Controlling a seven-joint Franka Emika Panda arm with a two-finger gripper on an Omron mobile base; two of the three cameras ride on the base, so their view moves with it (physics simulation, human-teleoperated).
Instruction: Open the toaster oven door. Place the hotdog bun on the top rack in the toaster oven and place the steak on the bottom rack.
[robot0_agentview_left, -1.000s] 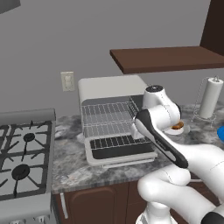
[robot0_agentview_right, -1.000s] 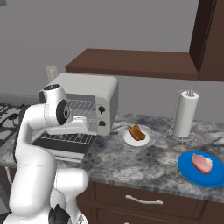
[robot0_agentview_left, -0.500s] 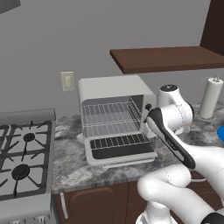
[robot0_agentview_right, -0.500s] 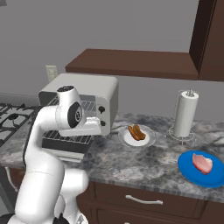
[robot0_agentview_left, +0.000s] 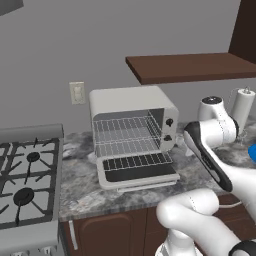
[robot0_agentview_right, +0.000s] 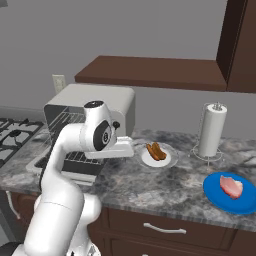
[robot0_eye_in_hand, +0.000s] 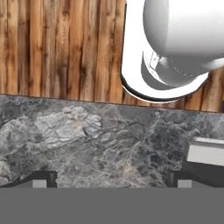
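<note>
Toaster oven (robot0_agentview_left: 131, 135) door open; hotdog bun (robot0_agentview_right: 156, 151) and steak (robot0_agentview_right: 231, 186) on plates.

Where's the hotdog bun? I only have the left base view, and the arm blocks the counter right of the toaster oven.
Observer: The hotdog bun lies on a white plate on the counter, just right of the toaster oven.
Operator: And the steak?
Observer: The steak sits on a blue plate, in front of the paper towel roll, near the counter's front edge.
Operator: Are the fingers open?
Observer: In the hand view the fingers stand wide apart with nothing between them, over bare counter.
</note>
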